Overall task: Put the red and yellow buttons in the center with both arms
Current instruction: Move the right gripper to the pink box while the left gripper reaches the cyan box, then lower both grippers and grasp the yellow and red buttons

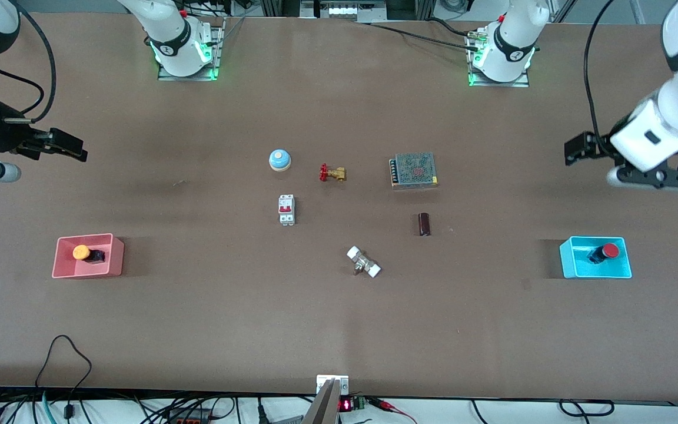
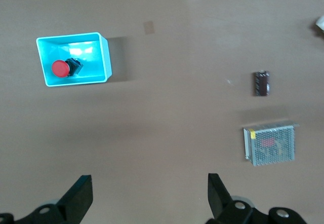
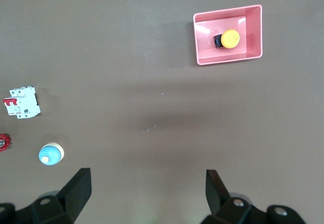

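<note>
The yellow button (image 1: 82, 252) lies in the pink bin (image 1: 59, 259) toward the right arm's end of the table; it also shows in the right wrist view (image 3: 231, 39). The red button (image 1: 610, 251) lies in the cyan bin (image 1: 568, 259) toward the left arm's end; it also shows in the left wrist view (image 2: 61, 69). The center (image 1: 292, 288) holds several objects between the bins. My right gripper (image 1: 71, 147) hangs open and empty above the table, short of the pink bin (image 3: 202, 36). My left gripper (image 1: 574, 150) hangs open and empty, short of the cyan bin (image 2: 104, 57).
Between the bins stand a pale-blue dome (image 1: 279, 159), a brass valve with red handle (image 1: 332, 173), a white circuit breaker (image 1: 286, 209), a mesh-covered box (image 1: 414, 170), a dark cylinder (image 1: 424, 224) and a white-ended fitting (image 1: 364, 262).
</note>
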Robot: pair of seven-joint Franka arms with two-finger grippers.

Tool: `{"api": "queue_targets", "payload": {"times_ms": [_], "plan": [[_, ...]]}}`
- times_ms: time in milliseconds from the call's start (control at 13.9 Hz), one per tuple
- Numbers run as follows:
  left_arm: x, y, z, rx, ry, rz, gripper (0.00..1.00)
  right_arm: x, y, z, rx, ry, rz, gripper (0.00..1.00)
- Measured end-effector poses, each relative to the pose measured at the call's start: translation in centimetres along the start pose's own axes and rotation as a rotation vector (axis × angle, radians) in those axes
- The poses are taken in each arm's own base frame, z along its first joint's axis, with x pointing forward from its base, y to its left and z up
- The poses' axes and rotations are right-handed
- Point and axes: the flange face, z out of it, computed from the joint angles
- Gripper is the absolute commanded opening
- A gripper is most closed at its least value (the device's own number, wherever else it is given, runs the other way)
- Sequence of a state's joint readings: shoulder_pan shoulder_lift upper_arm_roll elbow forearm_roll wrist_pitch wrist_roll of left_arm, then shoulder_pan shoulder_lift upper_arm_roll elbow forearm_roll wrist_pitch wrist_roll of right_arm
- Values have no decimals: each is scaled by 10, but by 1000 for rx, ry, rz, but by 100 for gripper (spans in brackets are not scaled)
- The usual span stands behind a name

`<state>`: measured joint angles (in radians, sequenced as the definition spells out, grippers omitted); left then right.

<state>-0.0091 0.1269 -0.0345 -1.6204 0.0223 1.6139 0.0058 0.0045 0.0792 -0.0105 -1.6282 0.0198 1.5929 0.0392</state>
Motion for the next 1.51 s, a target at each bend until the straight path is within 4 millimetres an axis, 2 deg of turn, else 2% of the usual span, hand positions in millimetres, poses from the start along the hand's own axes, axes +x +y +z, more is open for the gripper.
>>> {"api": "queue_targets", "payload": {"times_ms": [216,432,791,935,1007,1151,1511], "plan": [[39,-43,43,5,-9,-60,100,10,6,16,-14,-17,8,100],[73,-86,105,48,-3,-101,100,33,18,42,-54,-6,9,100],[99,-148,197,37,-6,-172,100,64,30,82,-64,24,-7,100],[105,-166,228,31,0,-174,90,78,48,101,-63,49,-41,100],[107,-171,240,29,4,-173,86,83,60,112,-63,61,-50,100],[109,-177,259,25,-1,-172,83,93,82,133,-65,89,-77,100],[110,-189,267,27,32,-162,83,116,115,190,-78,151,-142,100]]}}
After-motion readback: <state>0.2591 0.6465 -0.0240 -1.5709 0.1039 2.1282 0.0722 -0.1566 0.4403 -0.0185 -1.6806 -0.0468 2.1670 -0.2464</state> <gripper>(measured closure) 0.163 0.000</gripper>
